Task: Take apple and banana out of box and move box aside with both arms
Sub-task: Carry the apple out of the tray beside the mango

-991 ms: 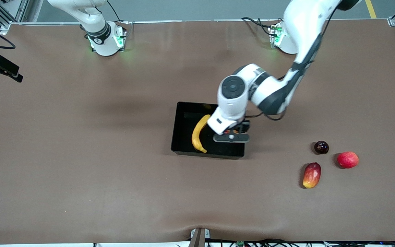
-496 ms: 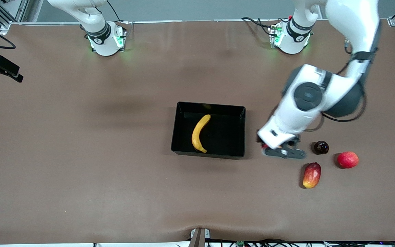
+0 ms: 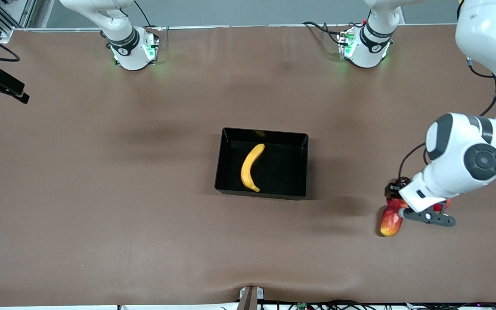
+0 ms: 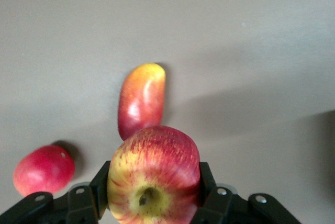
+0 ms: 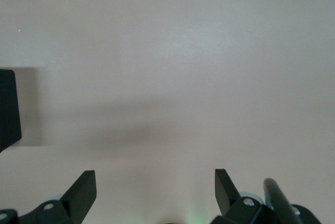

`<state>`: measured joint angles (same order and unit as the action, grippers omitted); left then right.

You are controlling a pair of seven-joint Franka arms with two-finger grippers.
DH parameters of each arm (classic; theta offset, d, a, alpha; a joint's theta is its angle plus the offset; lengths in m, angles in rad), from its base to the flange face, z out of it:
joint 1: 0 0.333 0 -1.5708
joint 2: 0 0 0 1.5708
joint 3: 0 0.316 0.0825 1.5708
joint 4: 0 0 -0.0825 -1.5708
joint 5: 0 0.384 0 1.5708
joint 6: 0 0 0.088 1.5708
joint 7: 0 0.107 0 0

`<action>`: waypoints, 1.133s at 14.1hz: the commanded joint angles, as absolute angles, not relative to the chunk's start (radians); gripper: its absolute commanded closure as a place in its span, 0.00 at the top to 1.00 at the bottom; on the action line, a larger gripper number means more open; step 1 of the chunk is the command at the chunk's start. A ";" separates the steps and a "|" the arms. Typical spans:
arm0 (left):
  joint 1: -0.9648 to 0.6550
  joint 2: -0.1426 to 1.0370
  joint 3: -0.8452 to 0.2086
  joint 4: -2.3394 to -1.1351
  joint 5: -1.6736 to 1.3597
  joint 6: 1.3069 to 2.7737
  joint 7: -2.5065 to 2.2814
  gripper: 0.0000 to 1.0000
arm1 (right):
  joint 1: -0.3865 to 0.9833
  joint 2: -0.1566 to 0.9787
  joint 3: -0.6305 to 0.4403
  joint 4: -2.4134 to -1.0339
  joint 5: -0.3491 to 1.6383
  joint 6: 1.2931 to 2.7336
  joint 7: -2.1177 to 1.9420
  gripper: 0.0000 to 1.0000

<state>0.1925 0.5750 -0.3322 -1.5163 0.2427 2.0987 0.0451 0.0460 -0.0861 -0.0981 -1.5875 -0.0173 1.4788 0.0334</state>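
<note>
The yellow banana [image 3: 251,167] lies in the black box [image 3: 261,194] at mid-table. My left gripper [image 3: 396,199] is shut on the red apple with yellow streaks [image 3: 398,204], up in the air over the loose fruits at the left arm's end of the table. In the left wrist view the apple [image 4: 153,174] sits between the two fingers [image 4: 205,182], stem dimple toward the camera. My right gripper [image 5: 155,187] is open and empty over bare table; it is at the left edge of the front view and its arm waits near its base.
An oblong red-yellow fruit [image 3: 390,224] [image 4: 140,101] lies on the table under the left gripper. A round red fruit [image 3: 441,206] [image 4: 43,169] lies beside it, mostly covered by the arm. A black shape [image 5: 8,109] shows at the right wrist view's edge.
The left arm has swung from over the box to over the loose fruits at its end of the table, with the apple in its gripper. The banana and box have not moved.
</note>
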 commanded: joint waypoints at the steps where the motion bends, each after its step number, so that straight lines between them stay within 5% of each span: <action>1: 0.244 0.630 -0.334 -1.503 0.271 2.175 0.145 0.00 | 0.037 -0.081 -0.091 -1.578 -0.015 1.479 0.034 1.00; 13: 0.262 0.834 -0.225 -1.413 0.308 2.382 0.348 0.00 | 0.037 -0.081 -0.091 -1.578 -0.015 1.476 0.034 1.00; 14: 0.262 0.841 -0.225 -1.413 0.307 2.394 0.347 0.05 | 0.035 -0.080 -0.091 -1.578 -0.015 1.476 0.034 1.00; 15: 0.262 0.845 -0.225 -1.413 0.307 2.401 0.347 0.23 | 0.035 -0.081 -0.091 -1.578 -0.015 1.477 0.034 1.00; 16: 0.264 0.848 -0.225 -1.413 0.307 2.402 0.347 0.54 | 0.038 -0.081 -0.091 -1.578 -0.015 1.476 0.034 1.00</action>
